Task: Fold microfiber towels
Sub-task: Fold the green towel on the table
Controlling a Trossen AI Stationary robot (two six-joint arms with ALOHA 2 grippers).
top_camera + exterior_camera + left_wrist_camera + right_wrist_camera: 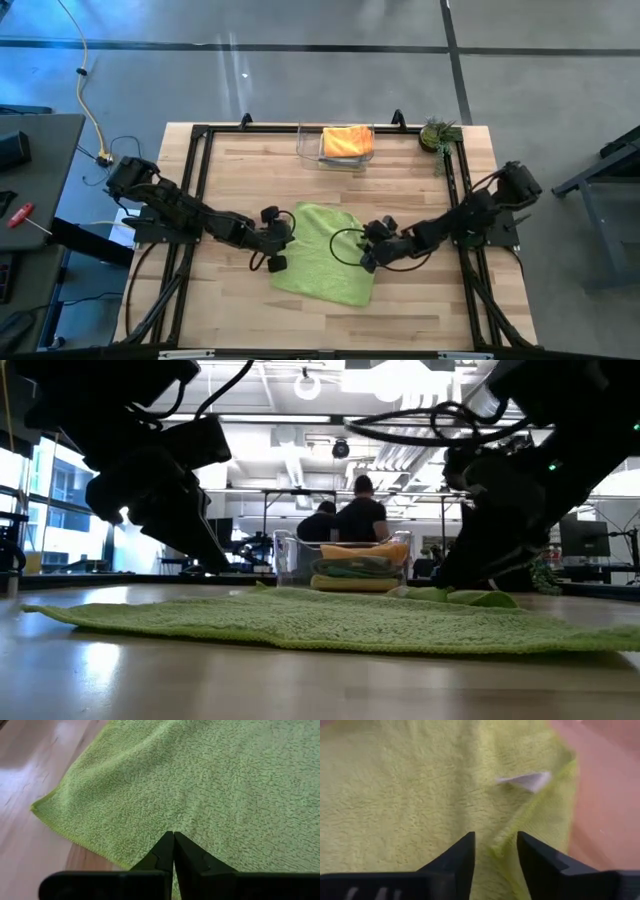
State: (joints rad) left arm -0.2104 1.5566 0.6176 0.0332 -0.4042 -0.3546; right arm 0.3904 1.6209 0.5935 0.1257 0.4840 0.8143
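Fold start: lime green microfiber towel [325, 252] flat mid-worktop [420, 310]; left tool [173, 851] pinched shut at its left edge, right tool [495, 851] parted astride a raised right-edge fold, gripping nothing; next, probably close right.

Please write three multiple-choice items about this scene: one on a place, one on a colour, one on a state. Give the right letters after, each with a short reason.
1. Where is the clear bin?
A. at the table's far edge
B. under the left arm
C. on the floor

2. What colour is the towel spread on the table?
A. grey
B. lime green
C. teal

3. How do the left gripper's jaws stand?
A. wide open
B. shut
C. holding a plant

Answers:
1. A: the high view shows the bin at the far edge, beside the small plant.
2. B: every view shows it lime green.
3. B: the left wrist view shows the jaws pressed together over the towel's edge.
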